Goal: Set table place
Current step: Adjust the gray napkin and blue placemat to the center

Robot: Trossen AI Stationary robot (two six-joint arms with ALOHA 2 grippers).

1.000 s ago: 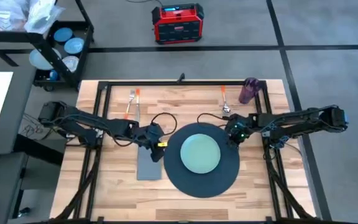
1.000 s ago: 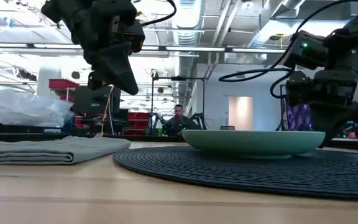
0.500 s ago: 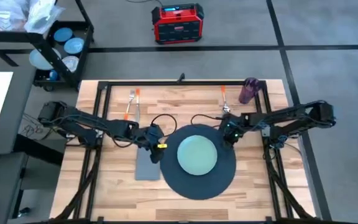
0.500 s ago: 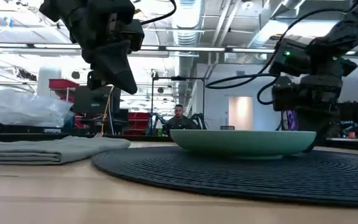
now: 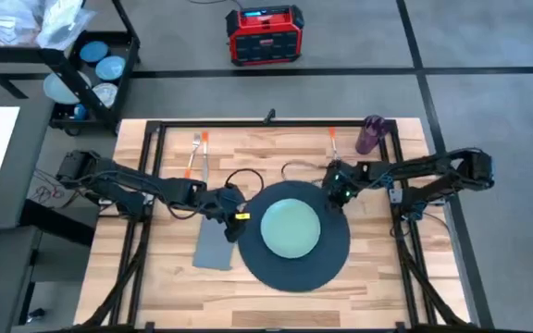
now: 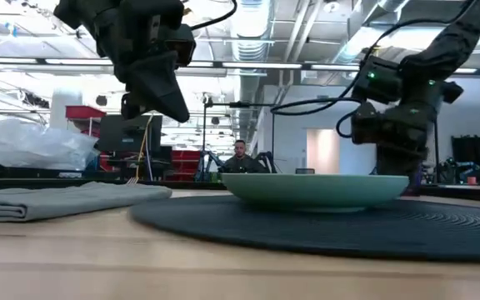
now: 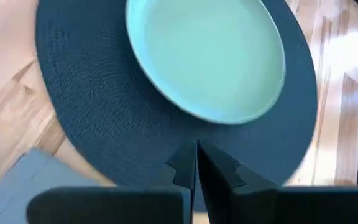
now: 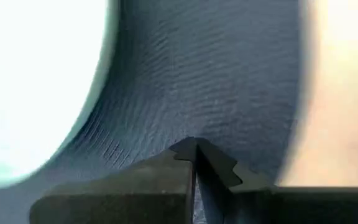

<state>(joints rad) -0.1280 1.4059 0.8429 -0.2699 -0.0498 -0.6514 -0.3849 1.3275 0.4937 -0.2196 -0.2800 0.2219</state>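
Surface (image 5: 276, 153): rectangular, light butcher-block wood, black frame rail along the edges.

Napkin (image 5: 215, 246): grey folded square, lying flat at 9 o'clock of the mat, its edge just beside the mat's rim; in the low view it shows as a soft folded layer (image 6: 57, 202).

Fork (image 5: 192, 154): orange handle, far side of the surface, at about 11 o'clock of the mat, well apart from it. A thin utensil lies just beside it; too small to tell which.

Left hand (image 5: 232, 225): above the surface between napkin and mat, at the mat's 9 o'clock rim. In its wrist view the fingers (image 7: 219, 171) are pressed together, holding nothing.

Mat (image 5: 293, 237): large, dark, round, woven with fine concentric ribs; near middle of the surface.

Plate (image 5: 291, 229): pale green, smooth, round, shallow, resting on the mat, roughly centred.

Right hand (image 5: 334, 192): low at the mat's 1 o'clock rim. Its wrist view shows the fingers (image 8: 219, 167) closed on each other over the ribbed mat; whether they pinch the mat's edge cannot be told.

Orange-handled utensil (image 5: 332, 143): at 1 o'clock of the mat, partly hidden by the right arm and cable; type unclear.

Cup (image 5: 370, 134): small, purple, far right corner.
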